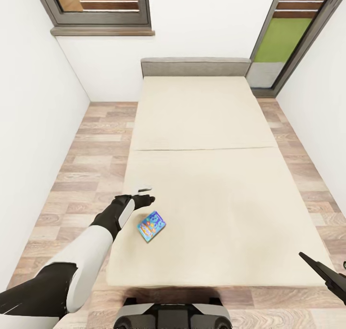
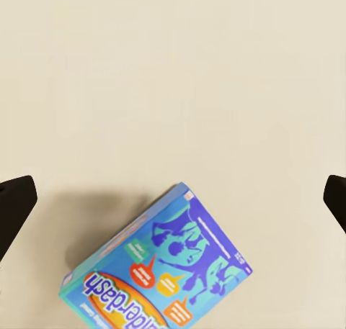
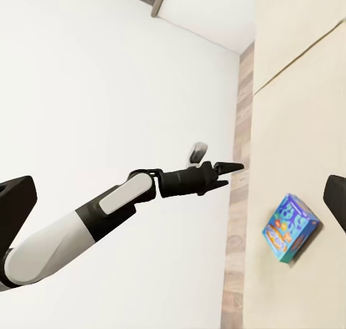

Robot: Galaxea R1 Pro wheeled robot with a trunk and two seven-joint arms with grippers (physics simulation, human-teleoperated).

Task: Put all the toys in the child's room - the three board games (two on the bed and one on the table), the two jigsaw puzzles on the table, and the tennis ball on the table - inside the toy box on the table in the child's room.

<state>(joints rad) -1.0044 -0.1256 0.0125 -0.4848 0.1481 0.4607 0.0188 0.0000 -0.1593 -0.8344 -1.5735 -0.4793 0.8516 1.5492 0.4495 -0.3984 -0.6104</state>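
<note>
A blue board game (image 1: 152, 226) is lying flat near the foot of the beige bed (image 1: 206, 127), left side. The left gripper (image 1: 146, 198) is hovering just beside it, fingers (image 2: 16, 206) spread wide and empty. The right gripper's fingers (image 3: 14, 203) are likewise standing apart.

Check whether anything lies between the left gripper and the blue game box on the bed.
Nothing visible does. The left gripper hangs open above the bed, and the blue game box lies alone on the bare mattress just beyond it. In the left wrist view the box sits unobstructed between the spread fingers.
</note>
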